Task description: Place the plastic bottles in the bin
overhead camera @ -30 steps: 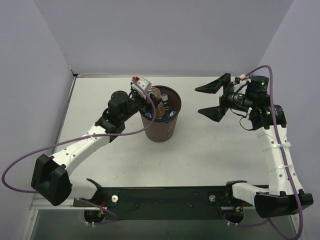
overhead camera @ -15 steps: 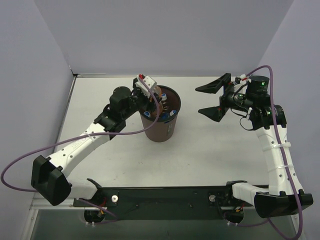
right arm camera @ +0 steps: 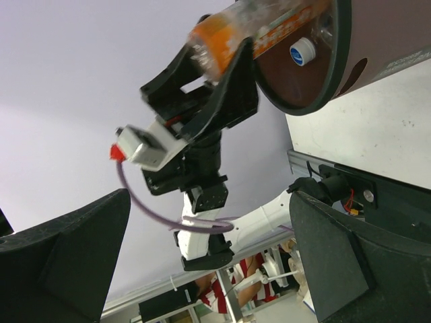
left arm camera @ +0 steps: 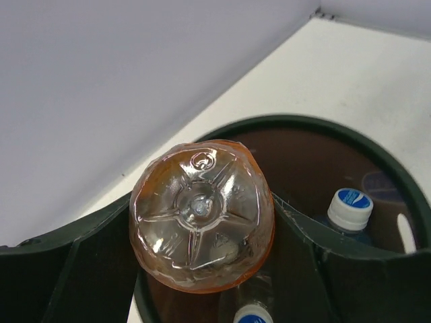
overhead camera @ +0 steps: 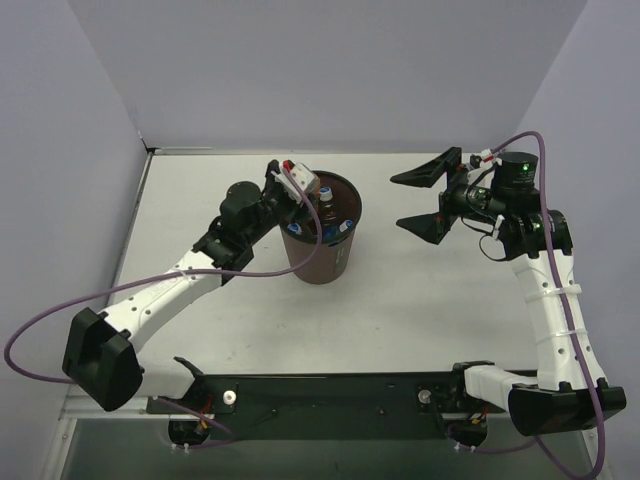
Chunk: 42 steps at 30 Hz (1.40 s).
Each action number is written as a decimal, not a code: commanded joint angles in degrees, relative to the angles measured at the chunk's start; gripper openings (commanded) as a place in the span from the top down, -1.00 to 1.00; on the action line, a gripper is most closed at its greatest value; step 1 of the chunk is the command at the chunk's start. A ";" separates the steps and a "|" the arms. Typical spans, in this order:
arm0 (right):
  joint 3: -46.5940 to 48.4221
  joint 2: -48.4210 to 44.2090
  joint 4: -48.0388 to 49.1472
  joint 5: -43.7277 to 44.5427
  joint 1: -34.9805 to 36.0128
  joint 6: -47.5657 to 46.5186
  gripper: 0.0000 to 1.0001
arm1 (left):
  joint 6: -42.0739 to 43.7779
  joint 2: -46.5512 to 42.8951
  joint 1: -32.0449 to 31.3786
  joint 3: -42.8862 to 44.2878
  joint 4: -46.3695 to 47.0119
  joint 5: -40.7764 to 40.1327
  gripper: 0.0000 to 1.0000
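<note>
- The desk carries the bin, which stands left of centre in the same spot as a second ago.
- The left arm has stayed at about the same height. As a second ago, the load sits in the bin's mouth, much as half a second ago.
- The right fingers hang spread wide apart and empty over the far right of the desk, unmoved over the last second.
- The left fingers are clamped on the orange bottle, one against each side of its body.
- That bottle points neck-down into the opening, its base towards the wrist camera, with most of it past the rim.
- Two blue caps of clear bottles show deeper in the bin.
- My judgement: the load is in place, and only the release remains for this bottle. Letting go here should drop it straight in, with little risk of catching the rim.
</note>
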 commanded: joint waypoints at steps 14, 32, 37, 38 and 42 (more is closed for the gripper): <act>-0.09 -0.69 0.78 -0.68 -0.86 0.20 -0.96 | -9.83 9.13 0.46 7.12 -10.85 1.70 -0.95; -1.50 -1.13 0.96 -0.16 -0.78 -2.33 -0.96 | -19.66 0.88 1.16 20.14 -31.95 -6.29 -0.89; 1.48 -0.34 -4.12 6.33 -0.51 -15.41 -0.95 | -30.91 -5.71 3.62 17.42 -38.80 -12.97 -0.89; 3.32 -0.17 -7.97 11.31 -0.08 -18.92 -0.96 | -33.63 -8.33 3.71 14.97 -39.33 -13.42 -0.91; 0.45 -2.44 -11.09 22.94 0.19 -29.92 -0.98 | -39.71 -16.34 3.88 6.96 -41.78 -15.61 -0.91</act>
